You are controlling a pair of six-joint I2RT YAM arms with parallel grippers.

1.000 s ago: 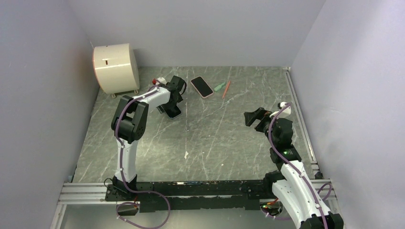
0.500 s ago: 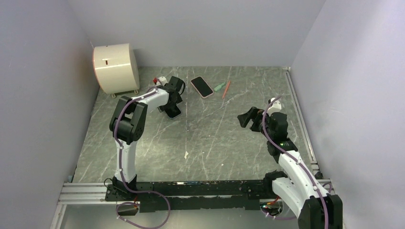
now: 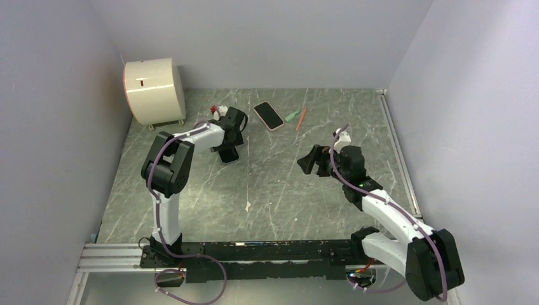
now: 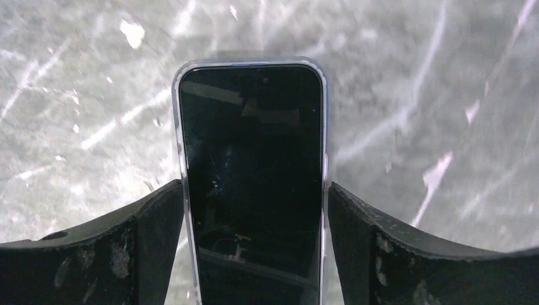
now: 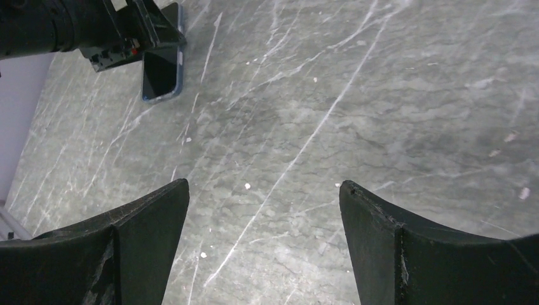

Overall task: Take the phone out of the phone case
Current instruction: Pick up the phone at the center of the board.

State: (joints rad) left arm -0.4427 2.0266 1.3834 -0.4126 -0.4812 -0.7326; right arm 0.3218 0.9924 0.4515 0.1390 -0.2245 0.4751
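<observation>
The grasping step is in hand. The phone (image 4: 253,146) is lying flat on the table (image 3: 286,203), screen up, inside its clear case (image 4: 325,127). It is a little to the right of the white box (image 3: 154,92), on that box's near side.

The left gripper (image 4: 254,197) is standing over the phone's lower half, with one finger at each long edge of the case. The fingers (image 4: 159,216) are looking as if they are meeting the rim, but I cannot tell whether they are pressing it or only flanking it. The right gripper (image 5: 264,184) is hovering over bare table much farther to the right of the box, its jaws spread wide with nothing between them.

Nothing is coming apart yet — the phone is sitting fully in the case. As I judge it, the next move is calling for the left gripper to be holding the case firmly by its sides. The right gripper would then be crossing over to the free top end to push or peel a corner of the case away. The rim is probably soft and will be flexing, so the hold is wanting care — too tight and it is pinning the phone inside.
</observation>
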